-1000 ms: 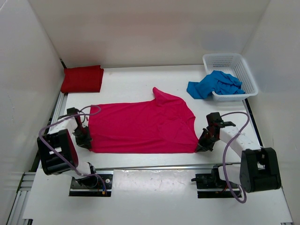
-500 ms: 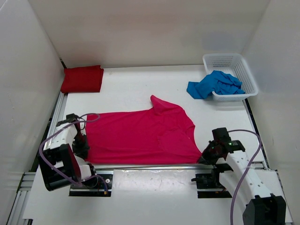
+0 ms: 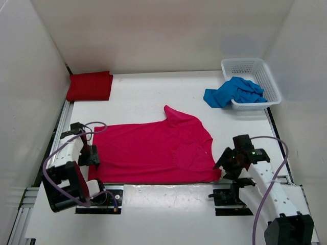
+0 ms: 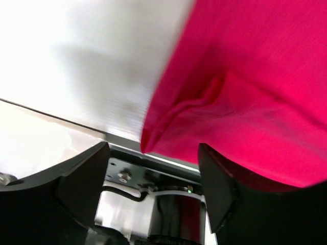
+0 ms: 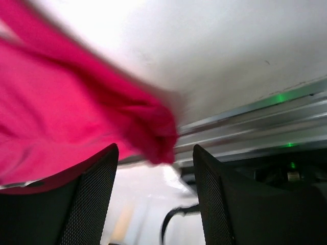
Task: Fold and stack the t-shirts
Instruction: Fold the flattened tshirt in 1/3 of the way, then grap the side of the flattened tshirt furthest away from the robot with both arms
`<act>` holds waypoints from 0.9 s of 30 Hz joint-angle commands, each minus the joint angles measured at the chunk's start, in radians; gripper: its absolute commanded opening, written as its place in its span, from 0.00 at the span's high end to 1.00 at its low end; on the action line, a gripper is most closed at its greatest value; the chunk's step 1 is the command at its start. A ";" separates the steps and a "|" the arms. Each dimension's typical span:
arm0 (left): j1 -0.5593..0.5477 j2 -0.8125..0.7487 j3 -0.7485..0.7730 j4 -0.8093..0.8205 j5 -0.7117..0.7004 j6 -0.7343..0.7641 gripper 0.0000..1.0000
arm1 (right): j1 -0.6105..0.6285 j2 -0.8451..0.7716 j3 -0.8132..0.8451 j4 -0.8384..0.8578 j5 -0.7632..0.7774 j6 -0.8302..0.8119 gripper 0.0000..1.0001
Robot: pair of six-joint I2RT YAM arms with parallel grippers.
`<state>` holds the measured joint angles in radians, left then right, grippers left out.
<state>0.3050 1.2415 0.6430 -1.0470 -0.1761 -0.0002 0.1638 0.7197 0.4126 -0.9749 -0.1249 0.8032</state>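
One of three looks done: the dark red t-shirt (image 3: pixel 90 86) sits as a neat, thick rectangle in the far left corner of the table (image 3: pixel 148 92); I'd take that as the start of the stack. The pink t-shirt (image 3: pixel 153 148) is mid-fold, lying flat along the near edge as a long, smooth panel, one sleeve poking up on its far side and a few soft creases near its right end. The blue t-shirt (image 3: pixel 235 92) is untouched, a crumpled heap spilling over the rim of the white plastic mesh basket (image 3: pixel 271 84) at the far right. The left fingers (image 4: pixel 82 178) stand wide apart at the pink shirt's near left corner, clamping nothing; the right fingers (image 5: pixel 97 189) gape likewise at its near right corner, the limp, bunched hem loose between them.
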 commanded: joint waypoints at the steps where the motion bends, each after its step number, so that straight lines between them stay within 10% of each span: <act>1: 0.005 -0.082 0.105 0.083 -0.051 0.000 0.18 | -0.003 0.065 0.208 -0.070 0.036 -0.103 0.34; 12: -0.015 0.241 0.545 0.154 0.217 0.000 0.18 | 0.035 0.873 1.030 0.038 0.039 -0.347 0.34; 27: 0.014 0.263 0.503 0.243 0.185 0.000 0.18 | 0.140 1.601 1.646 0.074 0.051 -0.357 0.34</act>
<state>0.3061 1.5646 1.1667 -0.8364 0.0219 0.0002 0.3069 2.2726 1.9915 -0.9070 -0.0814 0.4522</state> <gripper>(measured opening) 0.817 0.664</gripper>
